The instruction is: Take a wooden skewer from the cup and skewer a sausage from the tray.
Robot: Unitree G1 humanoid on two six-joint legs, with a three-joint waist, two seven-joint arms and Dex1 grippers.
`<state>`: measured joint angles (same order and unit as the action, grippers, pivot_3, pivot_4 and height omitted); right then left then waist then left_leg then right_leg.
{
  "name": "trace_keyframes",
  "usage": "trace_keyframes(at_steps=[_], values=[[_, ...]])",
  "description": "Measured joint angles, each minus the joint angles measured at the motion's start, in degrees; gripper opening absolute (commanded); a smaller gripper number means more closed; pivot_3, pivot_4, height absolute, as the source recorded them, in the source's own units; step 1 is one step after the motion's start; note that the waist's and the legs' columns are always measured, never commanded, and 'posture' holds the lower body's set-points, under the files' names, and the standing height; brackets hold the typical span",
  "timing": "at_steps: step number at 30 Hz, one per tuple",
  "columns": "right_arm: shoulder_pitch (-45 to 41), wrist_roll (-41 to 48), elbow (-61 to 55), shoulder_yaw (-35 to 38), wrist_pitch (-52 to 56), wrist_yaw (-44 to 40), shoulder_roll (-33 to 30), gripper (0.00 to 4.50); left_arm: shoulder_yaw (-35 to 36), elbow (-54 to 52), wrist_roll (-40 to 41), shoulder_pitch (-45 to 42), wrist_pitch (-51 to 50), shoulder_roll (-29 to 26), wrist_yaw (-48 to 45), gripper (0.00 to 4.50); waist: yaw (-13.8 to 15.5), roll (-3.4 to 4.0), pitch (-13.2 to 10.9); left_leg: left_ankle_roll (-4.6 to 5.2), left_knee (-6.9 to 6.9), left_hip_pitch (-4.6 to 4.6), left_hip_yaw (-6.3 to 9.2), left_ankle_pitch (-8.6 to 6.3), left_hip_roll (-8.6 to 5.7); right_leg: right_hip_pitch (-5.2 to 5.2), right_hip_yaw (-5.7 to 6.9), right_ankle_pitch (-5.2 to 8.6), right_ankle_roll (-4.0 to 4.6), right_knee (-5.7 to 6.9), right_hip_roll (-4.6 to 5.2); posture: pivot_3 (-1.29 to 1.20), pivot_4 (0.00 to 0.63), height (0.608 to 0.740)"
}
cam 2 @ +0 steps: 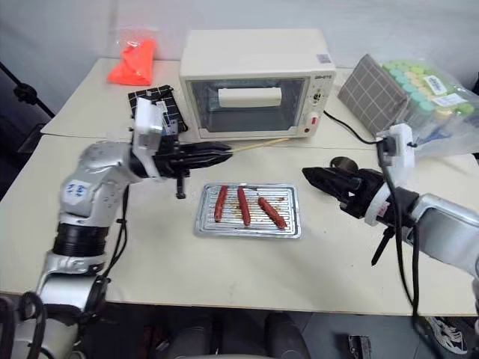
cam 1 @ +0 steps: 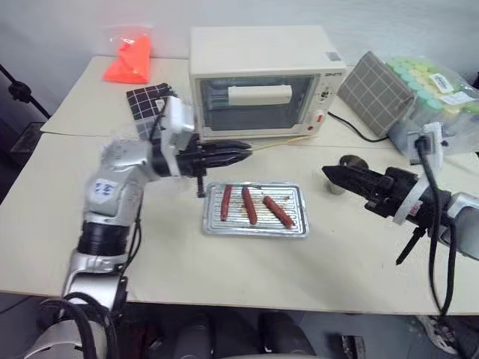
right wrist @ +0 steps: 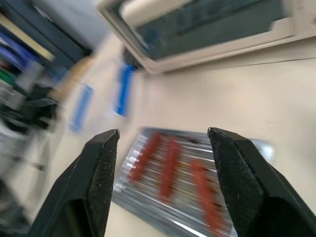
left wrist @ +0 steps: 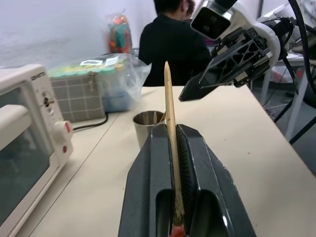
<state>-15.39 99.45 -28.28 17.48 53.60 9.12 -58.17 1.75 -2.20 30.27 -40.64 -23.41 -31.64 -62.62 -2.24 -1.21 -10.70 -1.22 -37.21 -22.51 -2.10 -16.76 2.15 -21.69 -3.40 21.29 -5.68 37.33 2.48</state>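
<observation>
My left gripper is shut on the wooden skewer, which sticks out level to the right, in front of the oven door and above the tray's far edge. The skewer runs up between the closed fingers in the left wrist view. The silvery tray lies mid-table with three sausages side by side. My right gripper is open with nothing between its fingers, and it points left toward the tray from the right. The grey metal cup stands just behind the right gripper's tip.
A cream toaster oven stands behind the tray. Right of it are a grey checked pad, a power cable and a bag of green-lidded containers. An orange bag lies far left. A person sits beyond the table.
</observation>
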Motion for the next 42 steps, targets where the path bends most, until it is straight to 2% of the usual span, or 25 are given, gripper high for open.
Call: trace_keyframes(at_steps=[2, 3, 4, 7, 8, 13, 18, 21, 25, 33, 34, 42], values=[[-1.0, -6.9, -0.9, -3.6, 1.2, -2.2, -1.3, 2.98, 2.4, -3.8, 1.3, 3.6, -2.8, -4.0, 0.3, 0.0, -0.2, 0.0, 0.0, -0.02, 0.02, -0.01, 0.02, 0.01, 0.05, -0.01, 0.02, 0.0, 0.01, 0.03, 0.0, 0.0, 0.15, 0.74], [-1.8, -9.6, -1.1, -5.2, 1.6, -2.8, -1.3, 3.32, 3.4, -5.3, 1.9, 4.6, -4.0, -5.1, 0.8, 0.0, -0.1, -0.01, 0.0, -0.03, -0.02, -0.03, 0.03, 0.02, 0.04, -0.01, 0.03, 0.0, 0.01, 0.02, 0.02, 0.0, 0.15, 0.74], [-2.8, -12.9, -1.7, -7.3, 1.8, -3.7, -1.4, 3.44, 4.5, -7.3, 2.7, 5.9, -5.3, -6.1, 1.3, 0.0, -0.1, -0.01, 0.0, -0.03, -0.04, -0.03, 0.03, 0.02, 0.0, -0.02, 0.02, 0.0, 0.01, 0.02, 0.07, 0.0, 0.15, 0.74], [-7.1, -25.6, -5.8, -16.4, 3.0, -7.3, -2.5, 4.33, 7.8, -14.3, 5.7, 10.8, -9.1, -9.3, 3.3, 0.0, 0.1, -0.01, 0.0, -0.03, -0.06, -0.04, 0.05, 0.01, -0.02, -0.01, 0.04, 0.0, 0.01, 0.0, 0.14, 0.0, 0.15, 0.74], [-8.8, -29.7, -6.9, -20.0, 3.6, -8.3, -2.4, 4.49, 9.1, -16.2, 6.3, 12.9, -10.2, -10.2, 4.1, 0.0, 0.1, -0.01, 0.0, -0.04, -0.04, -0.04, 0.07, 0.01, -0.02, -0.03, 0.04, 0.0, 0.01, -0.02, 0.15, 0.0, 0.15, 0.74], [-12.2, -40.0, -7.3, -28.7, 6.7, -10.2, 3.2, 4.49, 11.8, -20.0, 7.8, 17.0, -12.9, -11.7, 7.7, 0.0, 0.6, -0.02, 0.0, -0.04, -0.07, -0.08, 0.08, 0.01, -0.04, -0.07, 0.05, 0.01, 0.02, 0.02, 0.17, 0.0, 0.15, 0.74], [-13.2, -46.7, -6.2, -32.0, 9.2, -10.9, 8.7, 4.49, 12.3, -21.9, 8.7, 17.9, -13.5, -11.8, 10.1, 0.0, 0.5, -0.02, 0.0, -0.03, -0.04, -0.12, 0.07, 0.01, -0.06, -0.13, 0.06, 0.0, 0.02, 0.04, 0.19, 0.0, 0.15, 0.74], [-13.3, -50.7, -4.0, -33.7, 10.1, -11.2, 12.5, 3.99, 12.5, -22.0, 9.0, 18.1, -13.5, -11.9, 10.6, 0.0, 0.4, -0.02, 0.0, -0.04, -0.05, -0.22, 0.02, 0.01, -0.08, -0.3, 0.03, 0.01, 0.02, 0.11, 0.18, 0.0, 0.15, 0.74], [-13.2, -56.0, -0.7, -34.7, 10.5, -11.6, 15.6, 2.97, 12.5, -22.0, 9.5, 18.1, -13.5, -12.0, 10.9, 0.0, 0.3, -0.02, 0.0, -0.1, -0.24, -0.78, 0.01, 0.08, -0.11, -0.9, 0.02, 0.0, 0.02, 0.57, 0.17, 0.0, 0.15, 0.74], [-12.1, -61.3, -0.3, -34.5, 11.6, -13.5, 21.0, 2.97, 12.4, -21.7, 9.8, 17.4, -13.3, -12.2, 10.9, 0.0, 0.2, -0.03, 0.0, -0.09, -0.28, -0.76, 0.01, 0.08, -0.12, -0.89, 0.01, 0.0, 0.02, 0.6, 0.15, 0.0, 0.15, 0.74], [-12.0, -62.0, -0.1, -34.3, 11.6, -13.8, 21.9, 2.63, 12.2, -21.7, 9.8, 17.3, -13.3, -12.2, 10.7, 0.0, 0.1, -0.06, 0.0, -0.09, -0.29, -0.75, 0.01, 0.08, -0.12, -0.89, 0.01, 0.0, 0.02, 0.59, 0.15, 0.0, 0.15, 0.74], [-11.0, -66.2, 0.7, -33.6, 11.3, -15.9, 24.9, 0.7, 11.0, -20.7, 9.7, 16.2, -12.2, -12.2, 10.0, 0.0, 0.0, -0.08, 0.0, 0.1, -0.51, -0.69, 0.03, 0.08, -0.16, -0.84, 0.01, -0.02, 0.06, 0.76, 0.16, 0.0, 0.15, 0.74]])
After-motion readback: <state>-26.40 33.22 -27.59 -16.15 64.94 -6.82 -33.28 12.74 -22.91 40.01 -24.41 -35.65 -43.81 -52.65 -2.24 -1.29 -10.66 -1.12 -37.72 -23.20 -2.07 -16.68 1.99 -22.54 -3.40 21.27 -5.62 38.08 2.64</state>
